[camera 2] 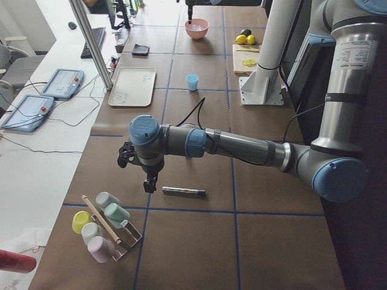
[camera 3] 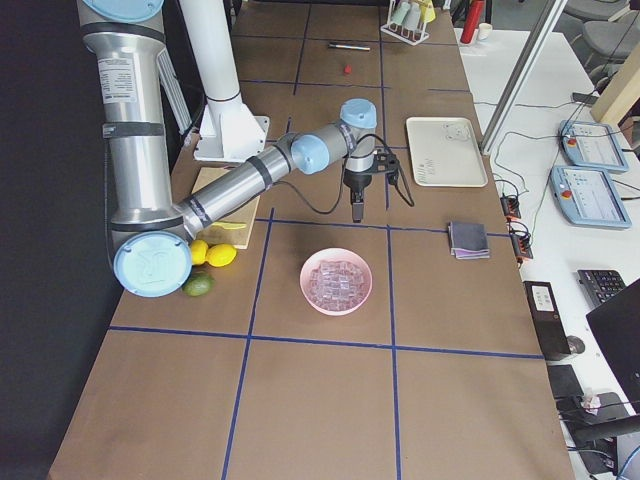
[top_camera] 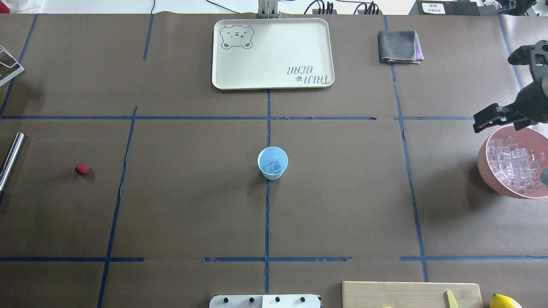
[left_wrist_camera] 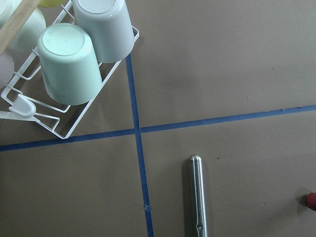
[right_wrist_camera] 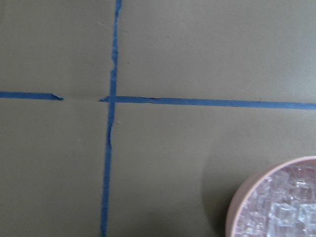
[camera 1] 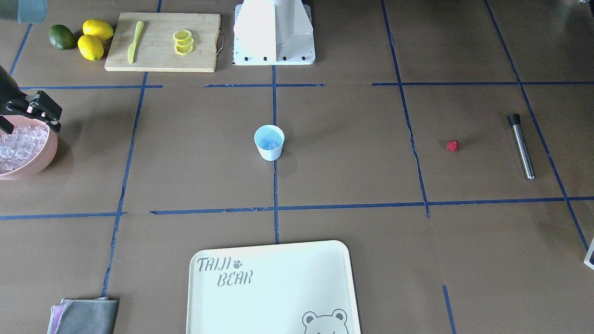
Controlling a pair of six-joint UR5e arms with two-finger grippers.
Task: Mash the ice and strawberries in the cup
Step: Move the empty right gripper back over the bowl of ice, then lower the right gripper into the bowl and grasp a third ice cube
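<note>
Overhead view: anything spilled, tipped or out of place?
Nothing stands out. The cup stands upright with ice inside, the pink bowl holds its ice with none spilled, and the strawberry lies on the table, not yet in the cup.

Six views I work from: four fixed, two on the wrists.
Overhead looks forward and down from above the base (camera 1: 274,37) side; the front camera faces it, steeply down; both share the cup (top_camera: 266,155) at centre. Two end cameras look along the surface (camera 3: 320,400) from opposite ends. Left wrist sits close over the rod (left_wrist_camera: 197,197), right wrist close by the bowl (right_wrist_camera: 234,210).
</note>
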